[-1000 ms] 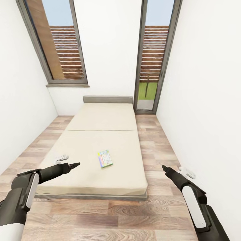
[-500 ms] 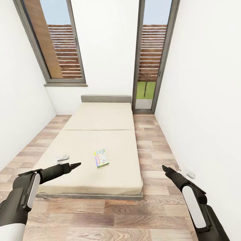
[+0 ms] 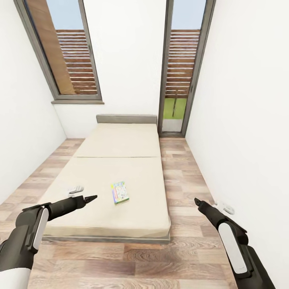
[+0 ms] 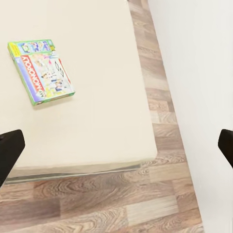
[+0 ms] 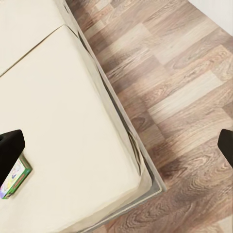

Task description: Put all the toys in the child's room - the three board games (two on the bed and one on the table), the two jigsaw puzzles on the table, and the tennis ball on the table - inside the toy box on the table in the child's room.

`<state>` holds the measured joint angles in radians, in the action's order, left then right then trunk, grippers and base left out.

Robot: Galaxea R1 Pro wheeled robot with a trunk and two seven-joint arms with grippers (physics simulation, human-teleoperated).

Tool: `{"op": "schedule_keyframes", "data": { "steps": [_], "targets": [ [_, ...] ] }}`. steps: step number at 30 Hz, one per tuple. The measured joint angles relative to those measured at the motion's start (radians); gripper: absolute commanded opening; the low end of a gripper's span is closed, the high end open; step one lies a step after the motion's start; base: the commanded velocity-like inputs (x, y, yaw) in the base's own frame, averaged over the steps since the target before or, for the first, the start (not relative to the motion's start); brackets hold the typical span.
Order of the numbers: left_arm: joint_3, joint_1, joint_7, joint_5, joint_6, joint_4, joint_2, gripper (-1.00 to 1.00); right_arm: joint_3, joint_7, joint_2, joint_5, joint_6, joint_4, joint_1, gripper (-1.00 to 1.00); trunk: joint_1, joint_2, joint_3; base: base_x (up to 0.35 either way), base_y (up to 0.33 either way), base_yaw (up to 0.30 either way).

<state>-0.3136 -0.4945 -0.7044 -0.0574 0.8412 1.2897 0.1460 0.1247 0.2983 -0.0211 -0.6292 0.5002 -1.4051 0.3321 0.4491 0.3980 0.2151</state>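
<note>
A flat green-edged board game (image 3: pixel 119 192) with cartoon art lies on the cream mattress of the bed (image 3: pixel 120 144), near the foot end. It also shows in the left wrist view (image 4: pixel 42 72), and a corner of it peeks out in the right wrist view (image 5: pixel 14 178). My left gripper (image 3: pixel 90 198) hovers open over the bed's near left part, to the left of the game and apart from it, holding nothing (image 4: pixel 116 148). My right gripper (image 3: pixel 196 201) hangs open and holding nothing over the wood floor to the right of the bed (image 5: pixel 116 145).
White walls close in on both sides. A tall window (image 3: pixel 66 52) stands at the back left and a narrow glass door (image 3: pixel 180 68) at the back right. A strip of plank floor (image 3: pixel 180 172) runs along the bed's right side and in front of its foot.
The whole picture has shifted a little, so the camera has moved; the bed and game sit slightly further left in view. Both arms hold the same pose.
</note>
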Motion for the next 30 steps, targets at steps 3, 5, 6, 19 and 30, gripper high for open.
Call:
{"op": "schedule_keyframes", "data": {
  "steps": [3,5,6,19,30],
  "targets": [
    [0.000,0.000,0.000,0.000,0.000,0.000,-0.002,1.00,0.000,0.000,0.000,0.000,0.000,0.000,0.000,1.00,0.000,0.000,0.000,0.086,-0.045,0.000],
    [0.000,0.000,-0.001,0.000,-0.001,0.000,-0.003,1.00,0.000,0.000,0.000,0.000,0.000,0.000,0.000,1.00,0.000,0.000,0.000,0.044,-0.023,0.000],
    [0.000,0.000,-0.001,0.000,-0.001,0.000,-0.003,1.00,0.000,0.000,0.000,0.000,0.000,0.000,0.000,1.00,0.000,0.000,0.000,0.025,-0.013,0.000],
    [0.000,0.000,0.003,0.002,0.000,0.000,-0.011,1.00,-0.001,0.000,0.001,0.001,-0.019,0.001,0.000,1.00,0.000,0.000,0.000,0.066,-0.101,0.000],
    [-0.001,0.000,0.002,0.002,0.000,0.000,-0.012,1.00,-0.003,0.001,-0.001,-0.001,-0.088,0.022,0.000,1.00,0.000,0.000,0.000,0.013,-0.020,0.000]
  ]
}}
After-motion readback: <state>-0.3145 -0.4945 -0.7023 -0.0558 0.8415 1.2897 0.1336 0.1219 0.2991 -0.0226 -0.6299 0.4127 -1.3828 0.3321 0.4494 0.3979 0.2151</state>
